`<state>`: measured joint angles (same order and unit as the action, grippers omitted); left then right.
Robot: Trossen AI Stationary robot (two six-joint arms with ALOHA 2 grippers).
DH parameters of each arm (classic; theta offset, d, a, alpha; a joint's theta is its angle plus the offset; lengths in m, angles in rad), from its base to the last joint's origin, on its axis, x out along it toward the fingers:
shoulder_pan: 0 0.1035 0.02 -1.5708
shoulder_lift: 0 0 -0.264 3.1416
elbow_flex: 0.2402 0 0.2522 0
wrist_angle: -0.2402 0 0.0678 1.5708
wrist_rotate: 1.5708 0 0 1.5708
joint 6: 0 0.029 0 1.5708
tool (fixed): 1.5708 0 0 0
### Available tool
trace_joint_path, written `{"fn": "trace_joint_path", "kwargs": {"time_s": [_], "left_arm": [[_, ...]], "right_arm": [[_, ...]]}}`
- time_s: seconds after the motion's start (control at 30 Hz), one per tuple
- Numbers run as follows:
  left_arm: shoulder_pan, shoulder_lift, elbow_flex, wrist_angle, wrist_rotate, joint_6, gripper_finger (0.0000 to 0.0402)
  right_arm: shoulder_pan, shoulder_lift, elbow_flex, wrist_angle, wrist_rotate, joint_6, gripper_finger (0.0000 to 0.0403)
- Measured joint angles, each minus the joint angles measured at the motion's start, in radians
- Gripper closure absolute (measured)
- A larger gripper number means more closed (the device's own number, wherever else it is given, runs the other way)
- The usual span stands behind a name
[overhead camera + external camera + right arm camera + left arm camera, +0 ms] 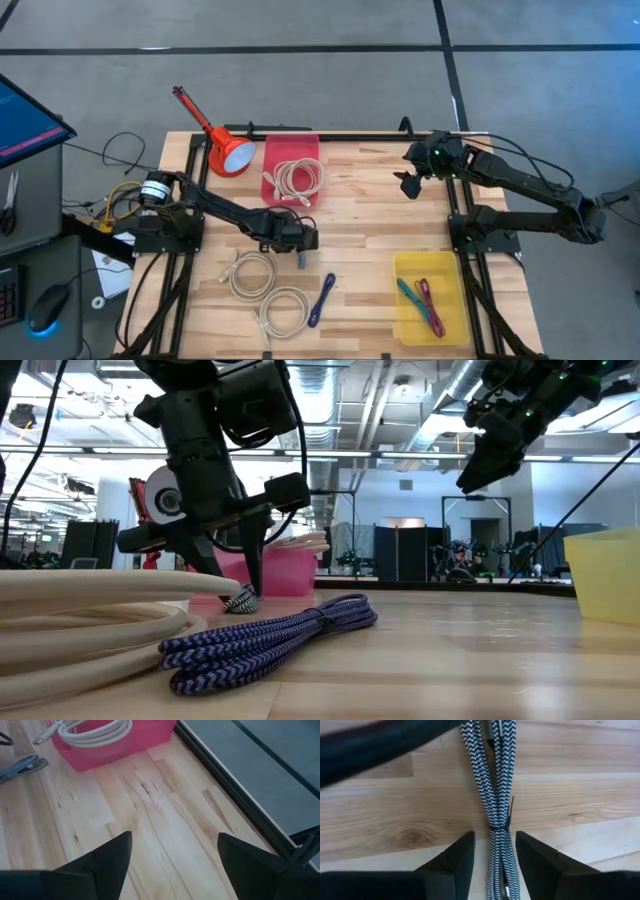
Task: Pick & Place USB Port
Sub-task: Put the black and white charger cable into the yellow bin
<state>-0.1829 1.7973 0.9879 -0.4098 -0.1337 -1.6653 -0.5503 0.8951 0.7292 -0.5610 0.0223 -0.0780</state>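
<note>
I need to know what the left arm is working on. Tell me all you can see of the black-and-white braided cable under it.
The braided cable is a black-and-white zigzag-woven cord, folded into several parallel strands and cinched by a thin dark tie. It lies flat on the wooden table, just in front of the pink bin. The left gripper stands over it, fingers open, one on each side of the bundle. A metal connector end shows at one end.

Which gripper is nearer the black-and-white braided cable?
Left. The left gripper is down at the table with its open fingers astride the black-and-white braided cable. The right gripper hangs open above the table's far right, well away.
</note>
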Motion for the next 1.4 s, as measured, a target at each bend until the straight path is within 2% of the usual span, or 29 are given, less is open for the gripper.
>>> {"fn": "trace_joint_path", "kwargs": {"time_s": [0.17,0.57,0.73,0.93,1.23,1.3,1.4], "left_arm": [[-0.002,0.001,-0.001,-0.001,-0.037,0.001,0.0284],[-0.001,0.004,-0.004,0.003,-0.073,0.023,0.0383],[-0.001,0.006,-0.004,0.051,-0.075,0.082,0.0383],[-0.002,-0.028,-0.005,0.257,-0.092,0.219,0.0388],[-0.002,-0.196,-0.004,0.367,-0.136,0.441,0.0388],[-0.002,-0.248,-0.003,0.384,-0.14,0.521,0.0388],[-0.001,-0.322,-0.002,0.4,-0.199,0.639,0.0388]], "right_arm": [[0.0,0.0,0.0,0.0,0.0,0.0,0.0117],[0.0,0.0,0.0,-0.001,0.0,0.0,0.0117],[0.0,0.0,0.0,-0.007,0.0,0.0,0.0117],[0.0,0.0,0.0,-0.008,0.0,-0.01,0.0117],[-0.003,0.0,0.0,-0.013,0.0,-0.01,0.0117],[-0.002,0.0,0.0,-0.014,-0.033,-0.001,0.0117],[-0.002,0.0,0.0,-0.006,-0.181,0.039,0.0117]]}}
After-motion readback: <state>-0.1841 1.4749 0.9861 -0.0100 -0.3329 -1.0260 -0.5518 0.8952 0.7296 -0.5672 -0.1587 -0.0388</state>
